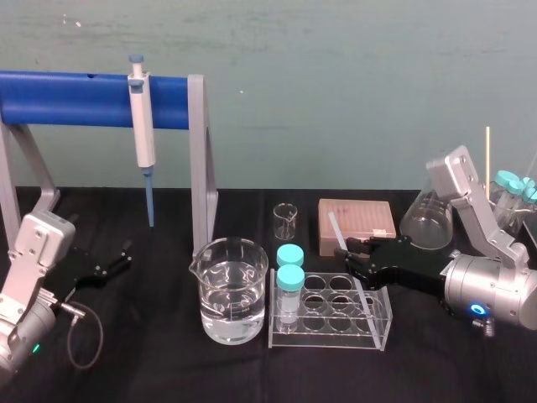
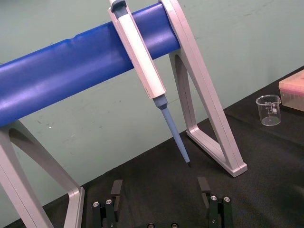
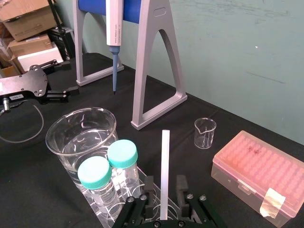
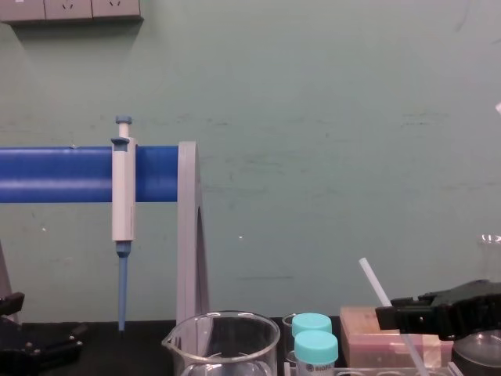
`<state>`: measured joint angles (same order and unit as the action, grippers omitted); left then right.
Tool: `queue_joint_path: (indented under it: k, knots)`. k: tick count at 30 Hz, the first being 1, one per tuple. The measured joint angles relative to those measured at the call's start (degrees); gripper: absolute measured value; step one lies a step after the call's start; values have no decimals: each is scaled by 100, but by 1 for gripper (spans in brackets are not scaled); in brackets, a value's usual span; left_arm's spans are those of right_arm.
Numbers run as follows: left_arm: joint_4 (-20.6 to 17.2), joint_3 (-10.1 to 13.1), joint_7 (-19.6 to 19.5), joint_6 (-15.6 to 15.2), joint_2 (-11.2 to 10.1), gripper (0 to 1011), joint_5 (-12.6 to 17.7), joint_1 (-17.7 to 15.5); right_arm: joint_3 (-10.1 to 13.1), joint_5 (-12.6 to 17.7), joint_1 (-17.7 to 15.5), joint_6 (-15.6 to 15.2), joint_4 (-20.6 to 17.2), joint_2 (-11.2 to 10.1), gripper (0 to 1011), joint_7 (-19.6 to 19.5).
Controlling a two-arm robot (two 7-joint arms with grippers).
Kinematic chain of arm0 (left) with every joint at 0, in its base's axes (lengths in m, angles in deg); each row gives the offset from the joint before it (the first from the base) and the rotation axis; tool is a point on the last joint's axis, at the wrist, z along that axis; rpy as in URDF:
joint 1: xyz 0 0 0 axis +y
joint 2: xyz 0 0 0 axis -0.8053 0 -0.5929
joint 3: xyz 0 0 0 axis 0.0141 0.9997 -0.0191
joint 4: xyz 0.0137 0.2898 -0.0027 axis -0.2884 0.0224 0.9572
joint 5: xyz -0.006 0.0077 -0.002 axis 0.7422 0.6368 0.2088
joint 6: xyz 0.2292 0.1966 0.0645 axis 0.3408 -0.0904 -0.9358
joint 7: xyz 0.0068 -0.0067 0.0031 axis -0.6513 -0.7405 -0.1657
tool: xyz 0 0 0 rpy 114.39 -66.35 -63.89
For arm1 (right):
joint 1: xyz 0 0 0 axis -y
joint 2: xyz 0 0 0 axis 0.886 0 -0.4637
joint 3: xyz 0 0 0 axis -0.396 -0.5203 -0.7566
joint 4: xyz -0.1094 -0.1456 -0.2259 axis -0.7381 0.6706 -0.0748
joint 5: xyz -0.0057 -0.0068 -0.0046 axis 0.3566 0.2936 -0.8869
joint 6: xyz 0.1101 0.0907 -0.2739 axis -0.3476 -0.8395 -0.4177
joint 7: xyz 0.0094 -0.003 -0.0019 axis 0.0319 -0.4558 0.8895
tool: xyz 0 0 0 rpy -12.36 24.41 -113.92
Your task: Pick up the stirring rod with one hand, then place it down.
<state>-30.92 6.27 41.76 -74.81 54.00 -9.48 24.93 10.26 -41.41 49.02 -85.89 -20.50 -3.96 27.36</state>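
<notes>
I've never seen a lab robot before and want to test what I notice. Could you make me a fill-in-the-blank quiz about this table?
1. The right gripper is closing around the stirring rod over the clear rack, which carries ___ capped vials.
2. The pipette hangs on a ___ bar.
3. The left gripper sits near that bar with its fingers ___.

Missing words: two; blue; open.

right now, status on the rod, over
Left gripper open, parked on table. Right gripper around stirring rod, rod tilted over tube rack. Beaker and capped vials close by.
</notes>
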Motion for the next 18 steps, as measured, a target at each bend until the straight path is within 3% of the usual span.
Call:
queue_joint_path:
  k: [8, 18]
  knots:
    - [0, 0, 0, 0, 0, 1000, 0, 0, 0, 0, 0, 0, 0, 0, 90, 1]
    - [0, 0, 0, 0, 0, 1000, 0, 0, -1, -1, 0, 0, 0, 0, 66, 1]
